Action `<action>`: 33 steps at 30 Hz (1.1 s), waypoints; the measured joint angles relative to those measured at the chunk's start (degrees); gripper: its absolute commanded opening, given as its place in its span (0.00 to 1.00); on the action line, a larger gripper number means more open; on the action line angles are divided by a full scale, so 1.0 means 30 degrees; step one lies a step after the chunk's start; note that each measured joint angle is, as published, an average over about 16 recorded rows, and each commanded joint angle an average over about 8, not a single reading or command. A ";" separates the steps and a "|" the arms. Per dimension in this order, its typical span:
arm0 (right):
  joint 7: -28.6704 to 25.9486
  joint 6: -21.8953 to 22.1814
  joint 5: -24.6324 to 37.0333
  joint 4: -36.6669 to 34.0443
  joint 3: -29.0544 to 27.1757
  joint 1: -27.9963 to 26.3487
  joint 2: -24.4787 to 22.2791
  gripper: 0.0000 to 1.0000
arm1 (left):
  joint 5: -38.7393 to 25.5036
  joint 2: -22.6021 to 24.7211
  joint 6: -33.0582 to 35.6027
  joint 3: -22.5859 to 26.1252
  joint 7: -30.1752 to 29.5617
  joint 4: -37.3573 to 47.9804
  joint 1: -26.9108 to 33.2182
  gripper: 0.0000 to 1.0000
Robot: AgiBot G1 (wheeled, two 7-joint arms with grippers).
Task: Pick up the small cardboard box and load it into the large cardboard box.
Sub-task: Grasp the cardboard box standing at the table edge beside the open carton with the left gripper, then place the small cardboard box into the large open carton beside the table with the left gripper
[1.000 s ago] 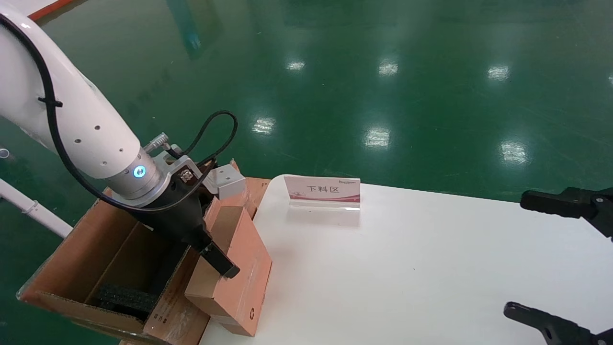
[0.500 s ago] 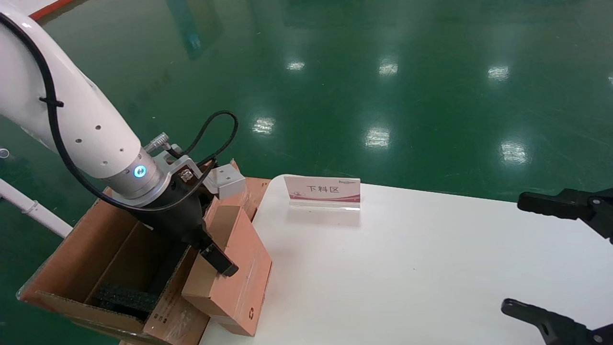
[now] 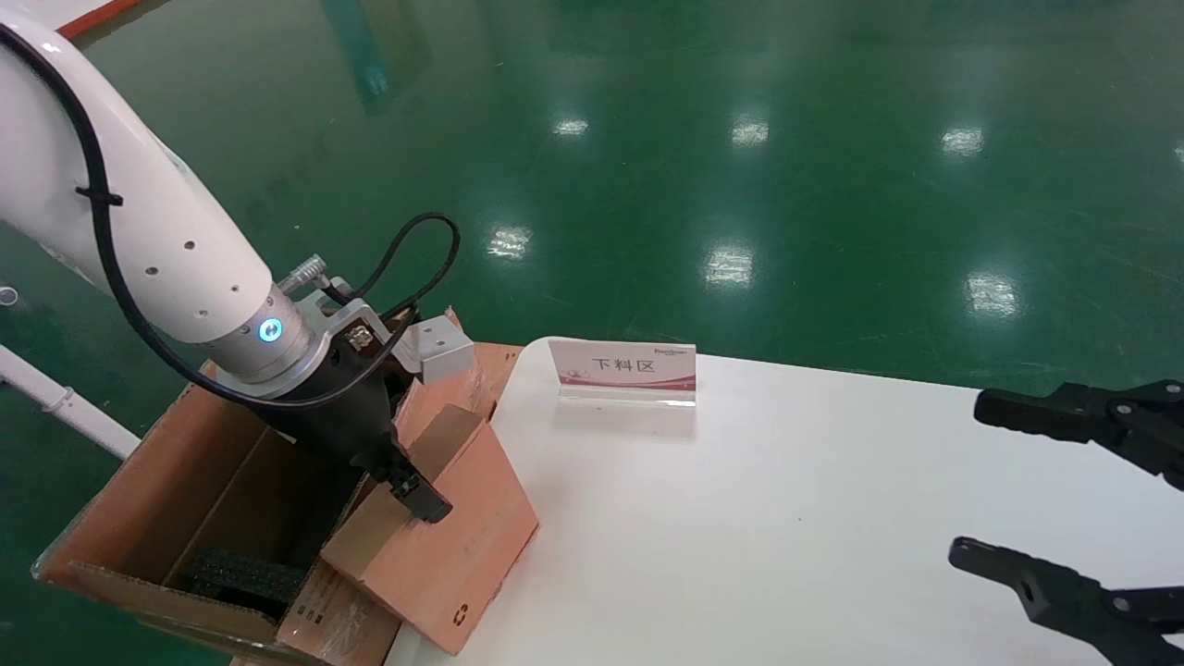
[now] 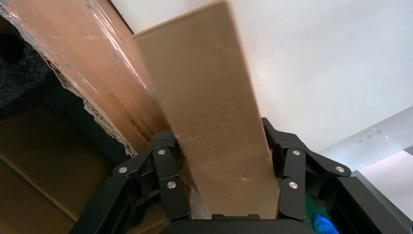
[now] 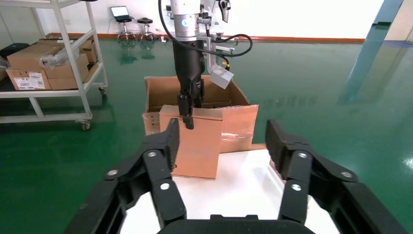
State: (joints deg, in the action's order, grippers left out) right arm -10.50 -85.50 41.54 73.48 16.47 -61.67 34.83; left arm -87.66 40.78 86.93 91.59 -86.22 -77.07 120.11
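My left gripper [image 3: 409, 493] is closing on the top edge of the small cardboard box [image 3: 453, 546], one finger on each broad face. The plain brown carton is tilted, its upper end leaning over the near flap of the large cardboard box [image 3: 166, 481] and its lower end at the table's left edge. The left wrist view shows the small box [image 4: 204, 97] between the fingers, beside the taped flap [image 4: 97, 63] and black foam [image 4: 19, 73]. My right gripper [image 3: 990, 481] is open and empty over the table's right side, facing the small box [image 5: 199, 146].
A white table [image 3: 786, 518] holds a small pink-and-white sign [image 3: 622, 368] at its far edge. The large box stands on the green floor left of the table. A white shelf cart [image 5: 48, 73] with cartons stands farther off.
The small box has tilted further, its top toward the large box and its lower edge swung out over the table. My right gripper has stayed almost in place.
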 measured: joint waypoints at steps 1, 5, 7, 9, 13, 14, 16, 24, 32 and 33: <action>0.0000 0.0000 0.0000 0.0000 0.0000 0.0000 0.0000 0.00 | 0.0000 0.0000 0.0001 0.0000 0.0000 -0.0001 0.0000 0.00; 0.0000 0.0000 0.0001 -0.0001 0.0000 -0.0001 0.0000 0.00 | 0.0012 0.0018 -0.0007 -0.0009 0.0028 0.0054 0.0006 0.00; 0.0001 -0.0001 0.0001 -0.0002 0.0001 -0.0001 0.0001 0.00 | 0.0047 0.0010 -0.0038 -0.0042 0.0073 0.0105 0.0039 0.00; 0.0002 -0.0001 0.0001 -0.0004 0.0002 -0.0002 0.0001 0.00 | 0.0088 -0.0014 -0.0083 -0.0097 0.0129 0.0151 0.0107 0.00; 0.0004 -0.0002 0.0000 -0.0008 0.0005 -0.0005 0.0001 0.00 | 0.0282 -0.0149 -0.0215 -0.0311 0.0249 0.0266 0.0360 0.00; 0.0005 -0.0002 0.0000 -0.0009 0.0006 -0.0005 0.0001 0.00 | 0.0339 -0.0201 -0.0259 -0.0389 0.0286 0.0299 0.0458 0.00; 0.0006 -0.0003 -0.0001 -0.0011 0.0008 -0.0007 0.0001 0.00 | 0.0473 -0.0339 -0.0372 -0.0590 0.0367 0.0375 0.0714 0.00; 0.0013 -0.0003 -0.0007 -0.0018 0.0019 -0.0012 -0.0001 0.00 | 0.1014 -0.1125 -0.0673 -0.1818 0.0949 0.0932 0.2589 0.00; 0.0018 0.0000 -0.0013 -0.0019 0.0029 -0.0015 -0.0005 0.00 | 0.1290 -0.1500 0.0019 -0.2970 0.2298 0.2750 0.5267 0.00; 0.0018 0.0000 -0.0014 -0.0019 0.0030 -0.0016 -0.0006 0.00 | 0.1279 -0.1486 0.0174 -0.3016 0.2526 0.3075 0.5638 0.00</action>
State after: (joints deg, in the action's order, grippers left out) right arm -10.45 -85.50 41.50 73.42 16.56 -61.72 34.82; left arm -83.82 36.32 87.45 82.54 -78.65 -67.84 137.02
